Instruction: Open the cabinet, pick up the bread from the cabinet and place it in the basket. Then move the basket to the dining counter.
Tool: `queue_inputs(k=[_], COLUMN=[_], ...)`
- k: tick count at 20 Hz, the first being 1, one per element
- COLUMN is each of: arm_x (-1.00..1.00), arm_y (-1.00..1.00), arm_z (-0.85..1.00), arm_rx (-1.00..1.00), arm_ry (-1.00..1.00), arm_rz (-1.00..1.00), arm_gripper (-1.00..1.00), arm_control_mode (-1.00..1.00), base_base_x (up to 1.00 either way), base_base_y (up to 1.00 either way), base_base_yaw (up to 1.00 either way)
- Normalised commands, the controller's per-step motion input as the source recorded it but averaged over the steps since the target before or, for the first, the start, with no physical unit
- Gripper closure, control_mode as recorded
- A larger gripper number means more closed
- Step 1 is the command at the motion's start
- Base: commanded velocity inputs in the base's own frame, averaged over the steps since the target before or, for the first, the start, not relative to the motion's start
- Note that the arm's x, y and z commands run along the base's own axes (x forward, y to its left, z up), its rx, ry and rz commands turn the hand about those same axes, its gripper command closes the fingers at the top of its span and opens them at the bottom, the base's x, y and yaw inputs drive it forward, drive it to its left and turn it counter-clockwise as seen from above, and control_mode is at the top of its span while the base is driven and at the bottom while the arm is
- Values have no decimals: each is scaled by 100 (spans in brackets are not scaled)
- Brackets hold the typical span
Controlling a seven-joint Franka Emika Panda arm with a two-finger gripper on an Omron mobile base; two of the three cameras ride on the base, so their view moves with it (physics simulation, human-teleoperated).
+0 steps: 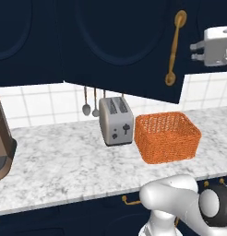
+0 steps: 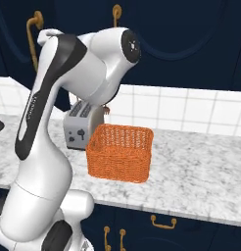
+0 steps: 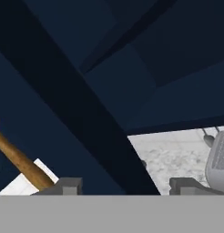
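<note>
Opening the cabinet (image 1: 120,41): door ajar, edge crossing between the parted fingertips (image 3: 68,185) of the gripper (image 3: 127,186), nothing clamped. Basket (image 1: 167,136) nearer the worktop's front edge, just beside the toaster (image 1: 116,120); bread hidden. Next, probably swinging the door wider.

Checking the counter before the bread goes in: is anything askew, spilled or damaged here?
Nothing spilled or damaged. The one thing off its resting state is the cabinet door: it stands ajar, swung out over the toaster. The basket sits upright and empty beside the toaster on the marble worktop.
</note>
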Motion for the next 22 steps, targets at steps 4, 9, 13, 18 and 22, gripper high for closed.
queue_inputs(k=[4,9,13,18,22], arm_x=[-67,-81,-77,-76,-69], arm_y=[79,93,100,100,100], arm_z=[0,0,0,0,0], arm_rx=[0,0,0,0,0], arm_ry=[0,0,0,0,-1], arm_rz=[13,20,18,16,14], arm_gripper=[-100,-100,-100,-100,-100], arm_control_mode=[-100,-100,-100,-100,-100], base_base_x=[0,0,0,0,0], base_base_y=[0,0,0,0,0], base_base_yaw=[0,0,0,0,0])
